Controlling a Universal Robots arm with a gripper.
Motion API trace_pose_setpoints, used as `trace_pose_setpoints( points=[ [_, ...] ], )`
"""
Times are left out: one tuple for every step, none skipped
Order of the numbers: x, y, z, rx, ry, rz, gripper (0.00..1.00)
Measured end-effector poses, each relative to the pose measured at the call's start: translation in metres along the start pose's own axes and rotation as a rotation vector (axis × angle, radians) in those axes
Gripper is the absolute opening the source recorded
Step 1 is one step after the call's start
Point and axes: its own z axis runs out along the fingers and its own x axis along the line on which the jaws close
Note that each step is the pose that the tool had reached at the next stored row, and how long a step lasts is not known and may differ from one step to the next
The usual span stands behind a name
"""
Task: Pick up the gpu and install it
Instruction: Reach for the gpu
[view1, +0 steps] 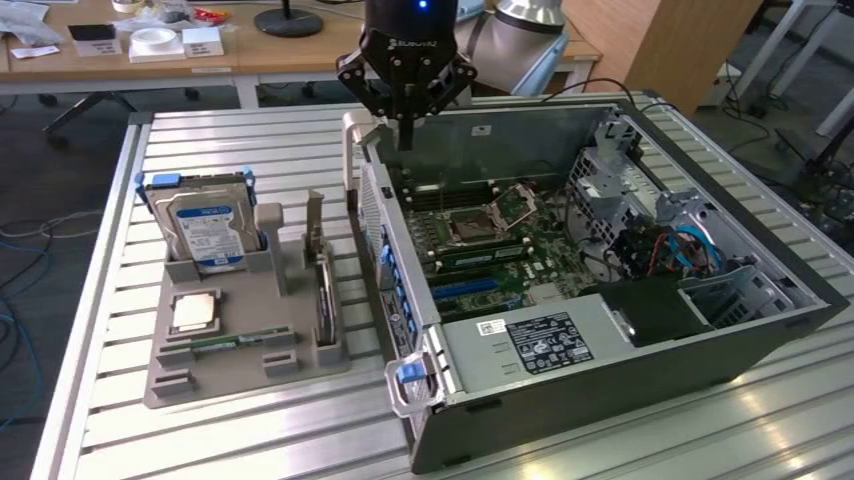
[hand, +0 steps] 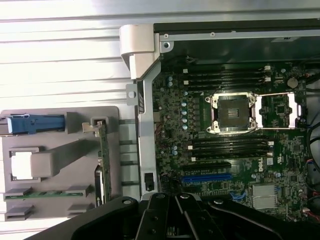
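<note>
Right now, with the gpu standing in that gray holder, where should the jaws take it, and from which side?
Probably the top long edge of the gpu, mid-length, coming straight down from above. It stands on edge in the gray holder, so that thin edge is free, with a flat face each side for the jaws.

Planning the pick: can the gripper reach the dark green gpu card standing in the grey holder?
Likely yes. The dark green gpu card stands on edge in the grey plastic holder, top edge bare, nothing above it. The black gripper, shut and empty, hangs over the computer case wall next to it.
</note>
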Motion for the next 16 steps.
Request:
trace_pose_setpoints(
  points=[
    [0.001,0.0000,0.0000,0.0000,0.0000,0.000,0.11],
    [0.002,-0.0001,-0.0001,0.0000,-0.0001,0.000,0.11],
    [0.004,-0.0001,-0.0001,0.0000,-0.0001,0.000,0.11],
    [0.005,-0.0001,-0.0001,0.0000,-0.0001,0.000,0.11],
    [0.006,-0.0002,-0.0001,0.0000,-0.0001,0.000,0.11],
    [0.007,-0.0002,-0.0001,0.0000,-0.0002,0.000,0.11],
    [0.009,-0.0002,-0.0001,0.0000,-0.0003,0.000,0.11],
    [0.010,-0.0003,-0.0002,0.0000,-0.0003,0.000,0.11],
    [0.012,-0.0003,-0.0002,0.0000,-0.0003,0.000,0.11],
    [0.013,-0.0004,-0.0002,-0.0001,-0.0004,0.000,0.11],
    [0.014,-0.0004,-0.0003,0.0000,-0.0004,0.000,0.11],
    [0.016,-0.0004,-0.0003,0.0000,-0.0005,0.000,0.11],
    [0.017,-0.0005,-0.0003,0.0000,-0.0005,0.000,0.11],
    [0.019,-0.0005,-0.0004,0.0000,-0.0006,0.000,0.11],
    [0.020,-0.0005,-0.0004,-0.0001,-0.0007,0.000,0.11],
    [0.022,-0.0005,-0.0004,-0.0001,-0.0008,0.000,0.11]
  ],
)
